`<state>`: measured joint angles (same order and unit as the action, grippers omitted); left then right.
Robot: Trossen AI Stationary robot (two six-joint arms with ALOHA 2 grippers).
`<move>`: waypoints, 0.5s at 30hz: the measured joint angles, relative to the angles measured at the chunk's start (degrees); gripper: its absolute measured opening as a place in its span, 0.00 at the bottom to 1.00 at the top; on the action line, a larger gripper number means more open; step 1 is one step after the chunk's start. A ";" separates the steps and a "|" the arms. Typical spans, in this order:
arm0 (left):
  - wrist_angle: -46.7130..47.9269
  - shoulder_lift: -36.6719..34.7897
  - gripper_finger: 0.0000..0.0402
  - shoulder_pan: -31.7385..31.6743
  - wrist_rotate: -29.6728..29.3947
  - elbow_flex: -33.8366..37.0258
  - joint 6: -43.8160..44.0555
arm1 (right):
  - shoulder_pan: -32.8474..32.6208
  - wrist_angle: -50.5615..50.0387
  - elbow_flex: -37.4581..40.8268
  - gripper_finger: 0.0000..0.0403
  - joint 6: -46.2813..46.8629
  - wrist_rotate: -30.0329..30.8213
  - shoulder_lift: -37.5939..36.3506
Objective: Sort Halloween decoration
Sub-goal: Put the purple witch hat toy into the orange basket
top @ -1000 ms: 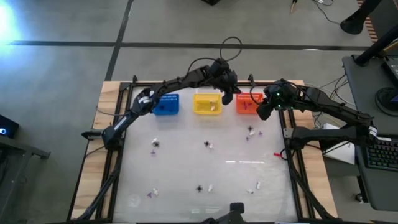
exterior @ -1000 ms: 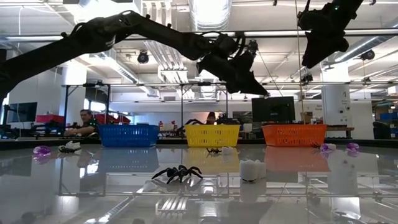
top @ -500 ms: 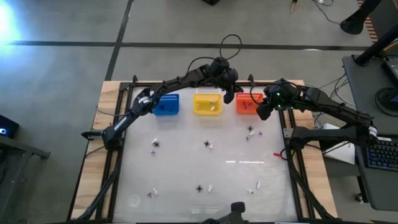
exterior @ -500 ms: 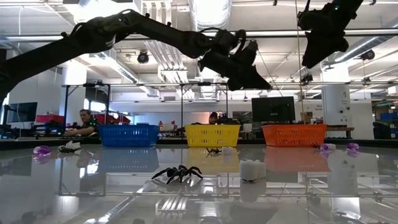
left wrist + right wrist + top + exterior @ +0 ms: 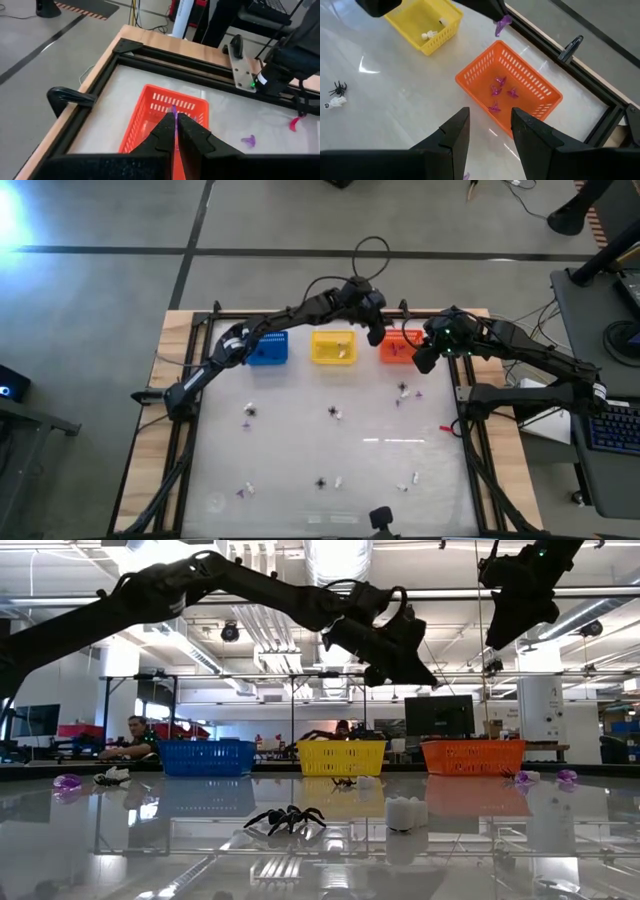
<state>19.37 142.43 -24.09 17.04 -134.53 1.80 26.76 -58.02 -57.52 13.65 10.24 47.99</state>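
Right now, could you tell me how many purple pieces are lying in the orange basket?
4 lie in the orange basket: purple pieces at and. A fifth hangs above it in the left gripper. None looks hidden.

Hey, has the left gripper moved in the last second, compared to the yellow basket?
Only slightly. In the high view the left gripper, shut on a purple piece, has barely moved compared to the yellow basket.
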 joint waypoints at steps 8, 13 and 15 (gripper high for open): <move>-1.84 2.09 0.00 0.70 0.31 0.38 2.84 | 0.00 -0.02 0.00 0.34 -0.07 -0.13 0.00; -2.81 4.43 0.00 0.59 1.48 0.34 4.06 | -0.02 -0.14 0.00 0.34 0.24 -0.15 0.00; -3.28 5.15 0.00 0.67 1.50 0.34 5.56 | -0.01 -0.17 0.00 0.34 0.25 -0.14 0.00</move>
<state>16.09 147.58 -23.42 18.54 -134.19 7.37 26.75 -58.19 -57.52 13.89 10.10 47.99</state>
